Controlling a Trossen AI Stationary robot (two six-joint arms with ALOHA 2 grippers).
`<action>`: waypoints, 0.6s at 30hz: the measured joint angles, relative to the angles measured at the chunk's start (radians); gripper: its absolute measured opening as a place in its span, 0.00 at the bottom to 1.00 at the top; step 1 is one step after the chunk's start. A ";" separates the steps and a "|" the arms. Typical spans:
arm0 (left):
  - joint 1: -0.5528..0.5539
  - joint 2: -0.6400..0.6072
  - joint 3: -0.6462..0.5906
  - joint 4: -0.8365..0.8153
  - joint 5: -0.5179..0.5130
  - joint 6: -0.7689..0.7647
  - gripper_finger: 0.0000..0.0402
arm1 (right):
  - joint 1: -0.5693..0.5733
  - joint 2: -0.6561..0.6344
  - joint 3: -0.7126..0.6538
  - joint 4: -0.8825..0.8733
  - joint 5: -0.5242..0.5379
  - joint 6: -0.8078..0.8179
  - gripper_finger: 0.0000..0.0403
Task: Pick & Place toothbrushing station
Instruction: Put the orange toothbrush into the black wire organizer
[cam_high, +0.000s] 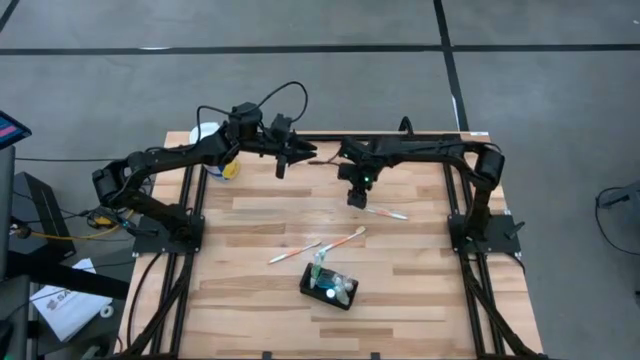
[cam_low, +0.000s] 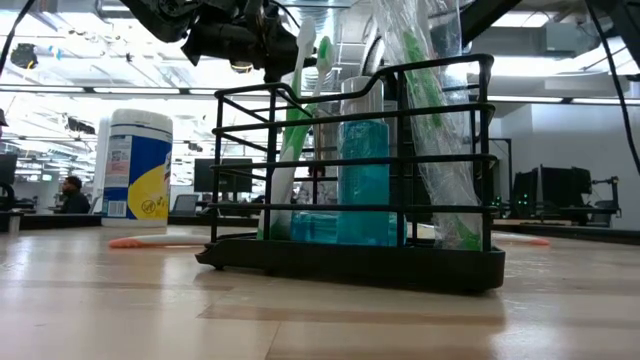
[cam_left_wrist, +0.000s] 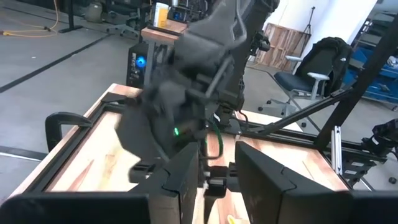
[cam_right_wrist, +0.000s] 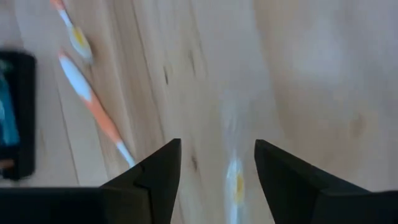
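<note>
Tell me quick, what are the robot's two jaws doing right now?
Left gripper: open, holding nothing, up at the table's back.
Right gripper: open, empty, over a toothbrush on the table.

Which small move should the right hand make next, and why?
Probably straight down, then close. The right hand is open and hovers over a loose toothbrush lying on the table, which shows between its fingers. The holder near the front edge already has items in it. The left hand waits at the back.
</note>
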 joint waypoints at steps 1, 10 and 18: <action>0.004 0.000 0.000 0.000 0.002 -0.001 0.25 | 0.000 0.001 -0.017 -0.008 0.000 0.001 0.48; 0.090 0.000 0.000 0.012 0.003 0.000 0.25 | 0.000 0.001 -0.115 0.054 0.003 0.026 0.47; 0.131 0.000 0.000 0.012 0.012 0.000 0.25 | 0.000 0.001 -0.119 0.150 -0.003 0.072 0.47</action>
